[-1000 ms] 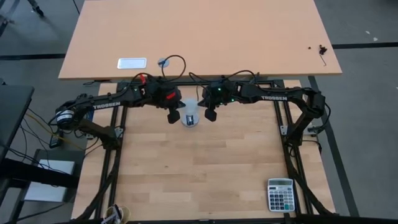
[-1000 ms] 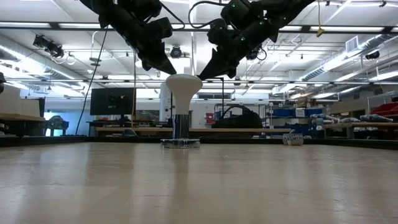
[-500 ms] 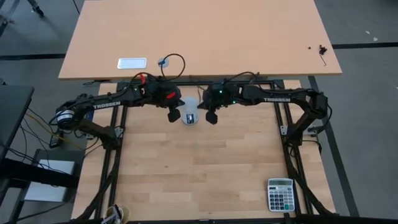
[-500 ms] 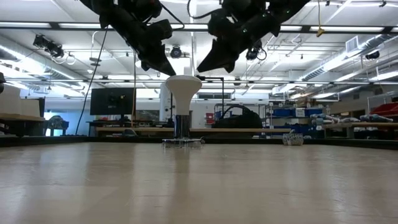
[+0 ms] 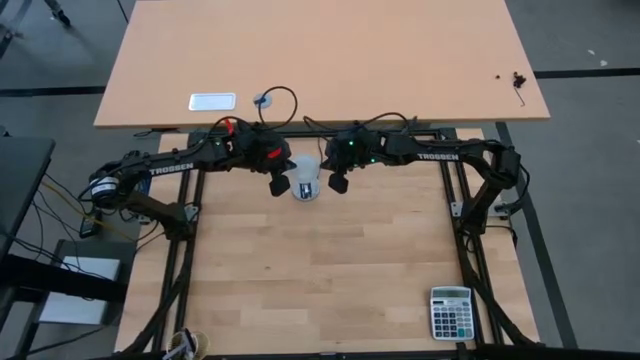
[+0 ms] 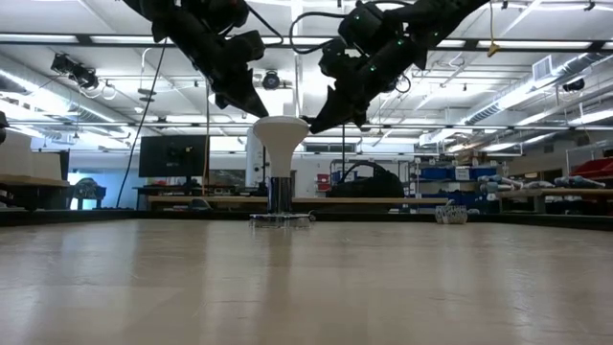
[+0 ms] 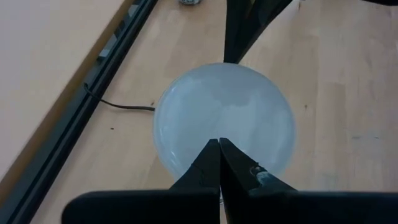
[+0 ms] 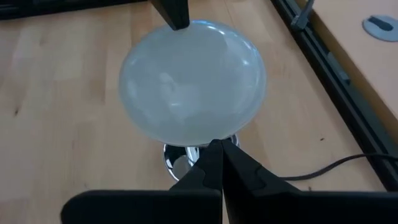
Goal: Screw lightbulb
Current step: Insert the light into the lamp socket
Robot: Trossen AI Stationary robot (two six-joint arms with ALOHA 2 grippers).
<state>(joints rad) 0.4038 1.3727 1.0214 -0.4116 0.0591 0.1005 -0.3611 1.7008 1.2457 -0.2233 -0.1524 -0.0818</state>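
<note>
Both my arms reach inward from the sides of the frame and meet near the back edge of the wooden table (image 5: 330, 270), wrists bent so the grippers angle down toward each other. My left gripper (image 5: 279, 187) hangs just beside the lightbulb (image 5: 306, 177) on its left, its two fingers (image 7: 211, 163) pressed together into a single point over the rim of the bulb's head; in the low view its tip (image 6: 259, 107) sits just above that rim, and I cannot tell whether it touches. My right gripper (image 5: 338, 184) mirrors it on the other side, fingers (image 8: 219, 158) likewise pressed together with nothing between them, the tip (image 6: 311, 125) right at the bulb's edge.

The lightbulb stands upright between the two tips. Seen level, it is a white funnel: a wide, gently domed head (image 6: 281, 127) tapering to a narrow neck that goes down into a dark cylinder on a shiny metal base (image 6: 280, 219). From my wrists the head is a smooth, pale, slightly glossy disc (image 8: 191, 82), and a black cord (image 7: 121, 106) runs away across the wood from under it.
</note>
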